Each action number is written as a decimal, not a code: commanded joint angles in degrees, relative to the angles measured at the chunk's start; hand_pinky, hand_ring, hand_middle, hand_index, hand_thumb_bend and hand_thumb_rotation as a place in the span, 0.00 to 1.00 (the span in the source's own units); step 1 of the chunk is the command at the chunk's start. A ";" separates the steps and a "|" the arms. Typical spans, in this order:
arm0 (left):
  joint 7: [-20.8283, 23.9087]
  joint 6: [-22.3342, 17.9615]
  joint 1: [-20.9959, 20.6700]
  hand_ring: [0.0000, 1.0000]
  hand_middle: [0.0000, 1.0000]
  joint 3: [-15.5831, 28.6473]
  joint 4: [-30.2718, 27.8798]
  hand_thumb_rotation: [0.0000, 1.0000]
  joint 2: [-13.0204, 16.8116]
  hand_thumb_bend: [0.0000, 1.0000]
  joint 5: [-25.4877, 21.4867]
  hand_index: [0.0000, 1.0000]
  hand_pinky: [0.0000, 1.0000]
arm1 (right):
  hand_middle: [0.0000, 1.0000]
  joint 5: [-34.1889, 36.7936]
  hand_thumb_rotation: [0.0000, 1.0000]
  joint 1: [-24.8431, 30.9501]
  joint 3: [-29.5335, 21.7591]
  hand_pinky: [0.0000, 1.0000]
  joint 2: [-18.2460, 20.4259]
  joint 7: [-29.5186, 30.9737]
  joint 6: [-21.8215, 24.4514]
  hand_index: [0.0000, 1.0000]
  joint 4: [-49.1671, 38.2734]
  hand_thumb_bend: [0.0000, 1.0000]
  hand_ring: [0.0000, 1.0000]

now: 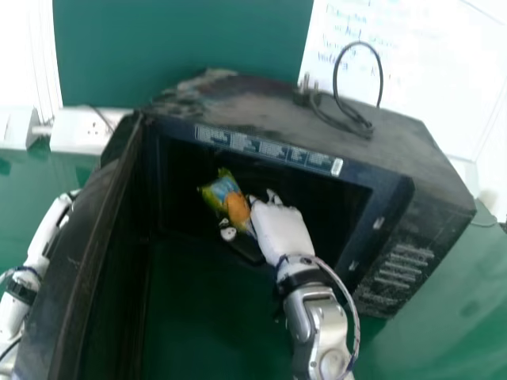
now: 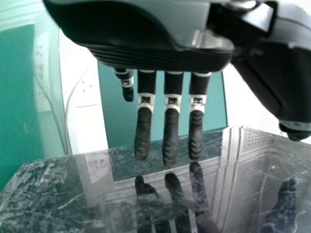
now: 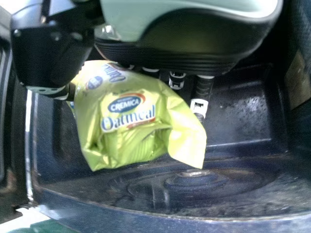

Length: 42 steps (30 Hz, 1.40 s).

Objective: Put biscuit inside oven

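- Biscuit packet (image 3: 131,121) is in the robot's right hand (image 1: 281,229), inside the open mouth of the oven (image 1: 432,222) and above its floor (image 3: 243,187).
- The right thumb bears on one side of the wrapper and the fingers lie behind it, pinching the packet by its upper part. That hold probably leaves the lower end free to meet the oven floor first.
- The door (image 1: 75,269) stands open on the left, so the right arm can come in from the near side with room to set the packet down; the next move likely calls for lowering it and loosening the pinch.
- The left hand (image 2: 170,131) is at the far left, by the outer side of the door, its fingers straight and a little spread, holding nothing. It seems placed there to steady the door or close it later.
- The fingers' contact with the back of the wrapper is hidden by the packet itself.
- Whether the packet's lower edge touches the oven floor cannot be told, though the oven floor itself is plain to make out.
- The loose wrapper might cling to the thumb at release.
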 commanded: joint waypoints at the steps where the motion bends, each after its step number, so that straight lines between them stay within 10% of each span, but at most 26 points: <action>1: -0.23 -0.19 0.47 0.38 0.43 -0.37 -0.18 0.05 -0.23 0.51 0.01 0.48 0.31 | 0.41 1.97 0.00 -2.41 0.68 0.43 -1.32 -3.62 -0.98 0.52 2.94 0.52 0.37; 22: -0.75 -1.64 0.64 0.37 0.43 -0.45 0.12 0.06 0.00 0.51 0.29 0.48 0.30 | 0.41 8.82 0.00 -17.82 8.09 0.29 -6.17 -25.79 -3.32 0.50 32.39 0.52 0.31; 42: -0.18 -0.76 1.31 0.37 0.43 -0.42 -1.21 0.06 -0.25 0.51 0.29 0.48 0.30 | 0.41 13.71 0.00 -28.36 12.87 0.37 -7.12 -35.88 -5.51 0.52 51.31 0.52 0.36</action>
